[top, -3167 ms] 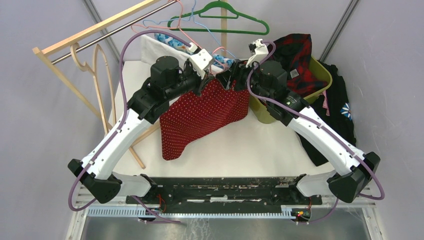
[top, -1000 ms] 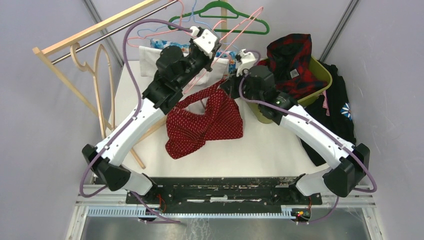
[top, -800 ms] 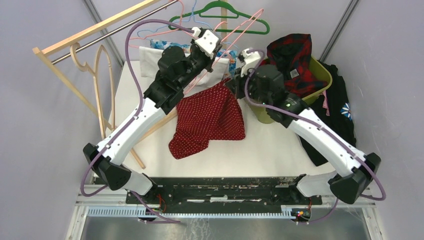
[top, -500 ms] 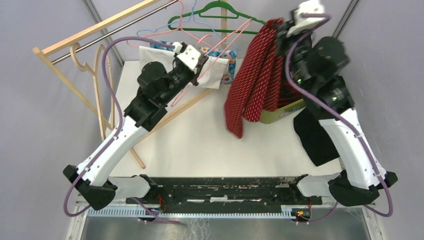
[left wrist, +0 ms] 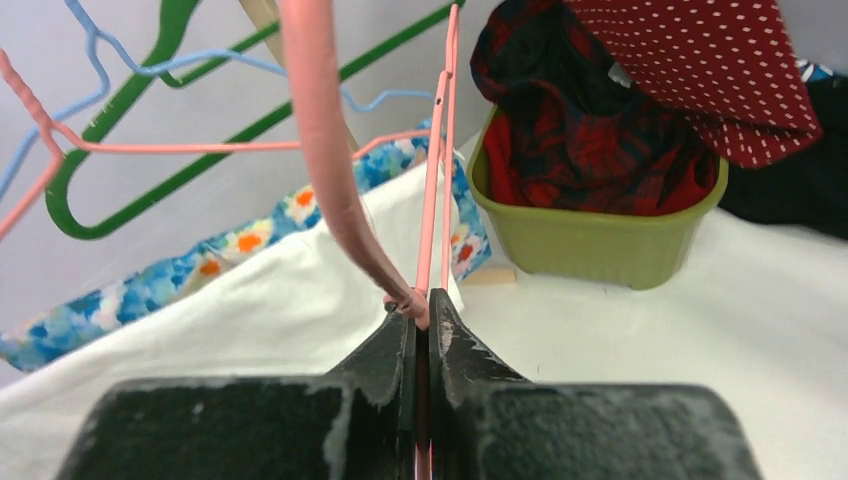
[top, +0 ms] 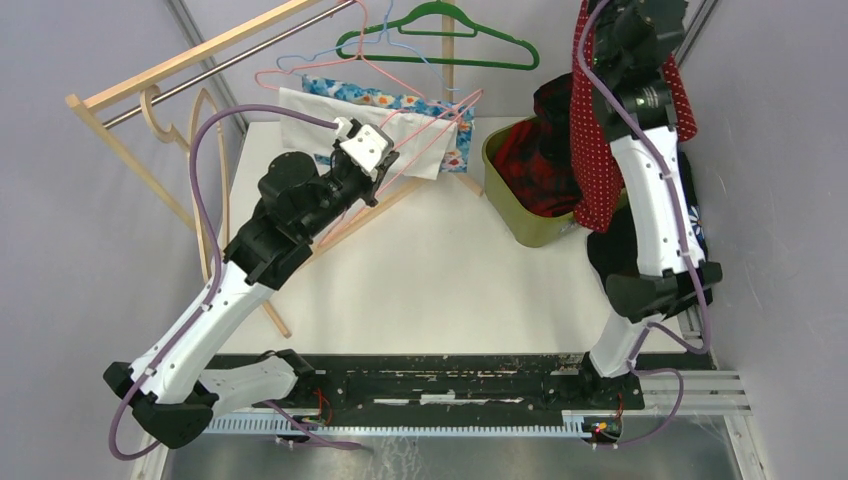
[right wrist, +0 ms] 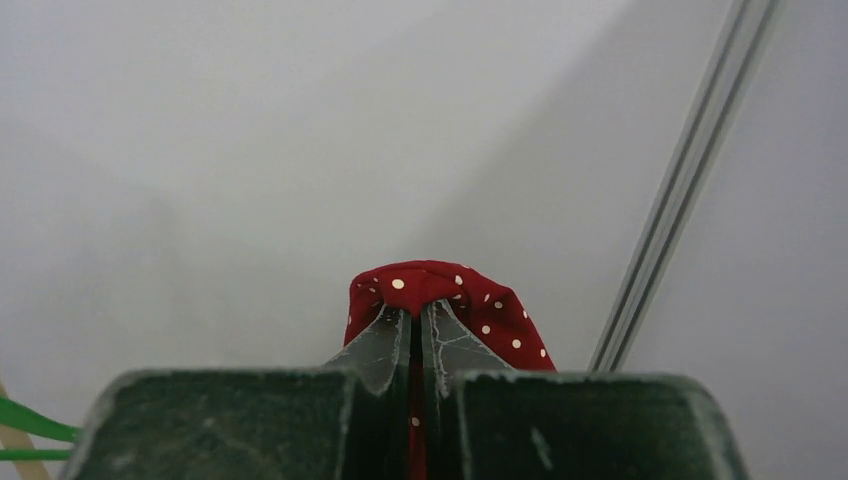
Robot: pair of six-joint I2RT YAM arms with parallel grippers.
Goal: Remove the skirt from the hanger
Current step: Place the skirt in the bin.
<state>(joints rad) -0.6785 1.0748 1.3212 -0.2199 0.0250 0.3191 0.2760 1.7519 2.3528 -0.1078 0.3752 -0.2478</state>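
My left pincer [left wrist: 420,305] was clamped on the pink hanger [left wrist: 320,130], whose wire ran up and away from the jaws. My right pincer [right wrist: 415,312], raised high, was pinched tight on the red dotted skirt [right wrist: 470,300]. The skirt was off the hanger and draped below that pincer, above the green bin [left wrist: 600,240].

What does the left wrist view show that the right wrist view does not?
Only the left wrist view: the left hand shut on the pink hanger, the floral cloth behind it, and the green bin holding a plaid garment.
Only the right wrist view: the right hand, raised against a bare wall with a metal strut running up it.
Both: the red dotted skirt. It hangs over the bin in the left wrist view, and a fold of it is pinched in the right hand in the right wrist view.
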